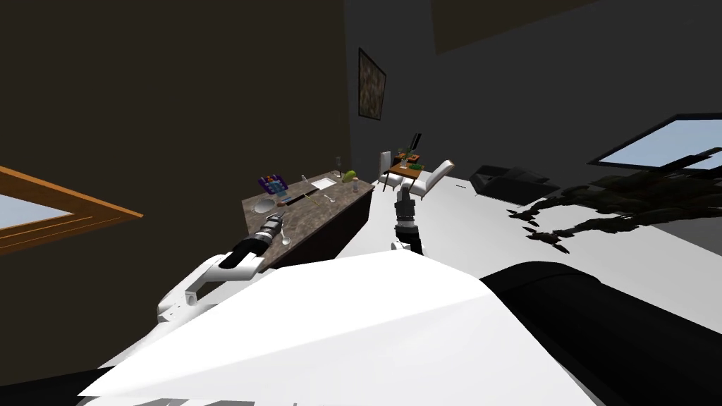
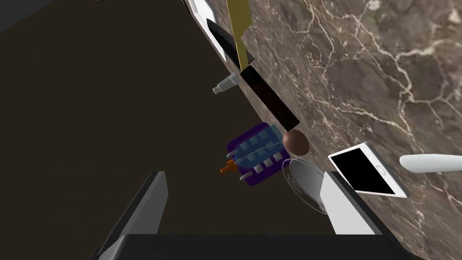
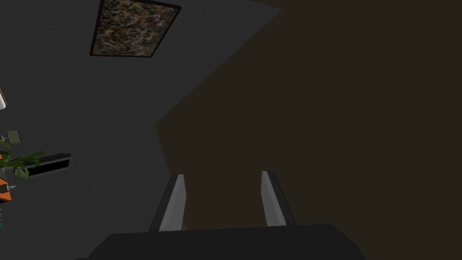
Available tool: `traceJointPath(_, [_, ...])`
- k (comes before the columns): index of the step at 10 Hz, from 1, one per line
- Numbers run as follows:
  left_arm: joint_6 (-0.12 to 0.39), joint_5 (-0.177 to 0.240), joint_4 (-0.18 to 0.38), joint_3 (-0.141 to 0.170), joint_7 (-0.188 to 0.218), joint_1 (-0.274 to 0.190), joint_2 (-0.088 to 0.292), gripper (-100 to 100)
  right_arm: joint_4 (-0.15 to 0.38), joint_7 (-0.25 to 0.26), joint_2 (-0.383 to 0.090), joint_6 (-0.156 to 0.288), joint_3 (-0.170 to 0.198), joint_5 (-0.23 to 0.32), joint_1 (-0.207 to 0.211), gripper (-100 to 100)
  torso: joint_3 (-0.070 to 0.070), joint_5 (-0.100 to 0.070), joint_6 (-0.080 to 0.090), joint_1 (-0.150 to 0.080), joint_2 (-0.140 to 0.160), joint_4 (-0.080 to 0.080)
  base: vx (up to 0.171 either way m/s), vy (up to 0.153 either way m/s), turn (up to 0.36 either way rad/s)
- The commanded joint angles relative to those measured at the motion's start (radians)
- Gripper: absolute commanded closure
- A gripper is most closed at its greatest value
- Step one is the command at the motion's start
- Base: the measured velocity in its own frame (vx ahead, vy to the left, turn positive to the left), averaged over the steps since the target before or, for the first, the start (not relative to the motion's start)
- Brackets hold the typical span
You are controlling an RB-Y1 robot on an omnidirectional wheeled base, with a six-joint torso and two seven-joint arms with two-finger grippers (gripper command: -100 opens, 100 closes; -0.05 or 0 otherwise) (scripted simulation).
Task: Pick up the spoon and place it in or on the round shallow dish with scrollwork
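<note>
Because the spoon (image 2: pixel 428 162) reads as a slim, pale, one-piece utensil lying flat on the counter (image 2: pixel 361 67), I judge it light and stiff, yet smooth enough to skid or swivel between thin blades. The better hold is probably across its narrow handle near the middle, taken from above, rather than on the bowl. It lies just outside one finger of the left gripper (image 2: pixel 243 180), with a white phone (image 2: pixel 367 169), black screen up, between that finger and the spoon. The wrist view catches one end of it, so I cannot tell which end that is. The left gripper's fingers stand spread wide with nothing between them. Straight ahead of it, partly behind that same finger, sits the round shallow dish (image 2: pixel 295 183), grey with faint scrolls along its rim, so the carry looks short. A brown ball (image 2: pixel 295 142) rests just past the dish, and a purple rack (image 2: pixel 257 153) of small bottles stands farther ahead between the fingers. The counter top is brown stone with pale veins, hard and flat, so the spoon sits flush and the fingertips would have to come almost down to the surface, minding the phone. The right gripper (image 3: pixel 223 180) is spread too, empty, raised well apart from the counter. Dim, dark walls close in the room.
</note>
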Motion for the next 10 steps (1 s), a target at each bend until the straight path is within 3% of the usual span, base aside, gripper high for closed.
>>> traceJointPath(1, [0.043,0.007,0.015,0.003,-0.003,-0.002,0.017,-100,0.000,0.000,0.000,0.000,0.000,0.000,0.000,0,0.000,0.000,0.000,0.000,0.000,0.000,-0.001,-0.034,-0.038])
traceJointPath(2, [0.082,0.019,0.042,0.006,-0.013,-0.011,0.046,-100,0.000,0.000,0.000,0.000,0.000,0.000,0.000,0,0.000,0.000,0.000,0.000,0.000,0.000,-0.009,-0.046,-0.069])
traceJointPath(3, [0.092,0.019,0.042,0.006,-0.013,-0.011,0.046,-100,0.000,0.000,0.000,0.000,0.000,0.000,0.000,0,0.000,0.000,0.000,0.000,0.001,0.000,-0.009,-0.038,-0.031])
traceJointPath(4, [0.124,0.032,0.070,0.007,-0.024,-0.021,0.073,-100,0.000,0.000,0.000,0.000,0.000,0.000,0.000,0,0.001,0.000,0.000,0.000,0.001,0.000,-0.002,-0.044,-0.070])
traceJointPath(5, [0.138,0.032,0.070,0.007,-0.024,-0.021,0.073,-100,0.000,0.000,0.000,0.000,0.000,0.000,0.000,0,0.000,0.000,0.000,0.000,0.001,0.000,0.001,-0.034,-0.031])
traceJointPath(10, [0.263,0.075,0.156,0.010,-0.066,-0.049,0.148,-100,0.000,0.000,0.000,0.000,0.000,0.000,0.000,0,0.001,0.000,-0.001,0.000,0.001,0.000,-0.010,-0.046,-0.054])
